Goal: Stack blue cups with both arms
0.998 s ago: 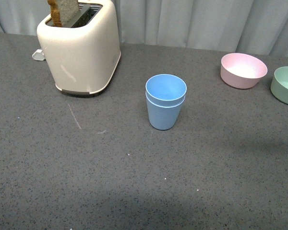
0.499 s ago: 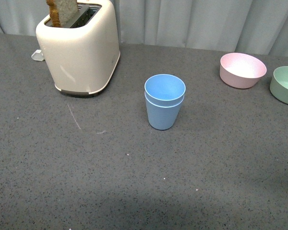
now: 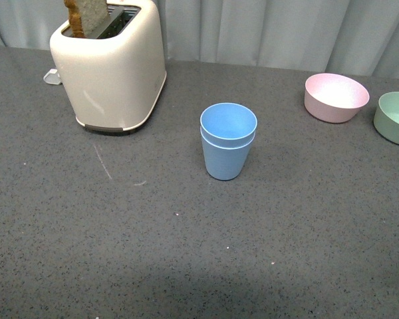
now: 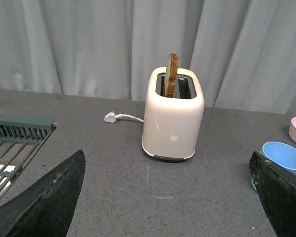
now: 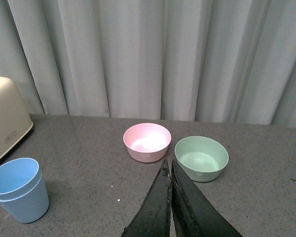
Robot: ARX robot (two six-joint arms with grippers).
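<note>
blue cups (image 3: 228,141) stacked mid-frame on the desk (image 3: 186,252).
left gripper (image 4: 167,197) jaws wide; right gripper (image 5: 170,170) jaws pressed together, holding nothing.

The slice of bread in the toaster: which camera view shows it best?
The left wrist view: the bread slice stands fully visible in the toaster, well inside the picture. The front view cuts the bread at the top edge. The right wrist view shows only a corner of the toaster, no bread.
</note>
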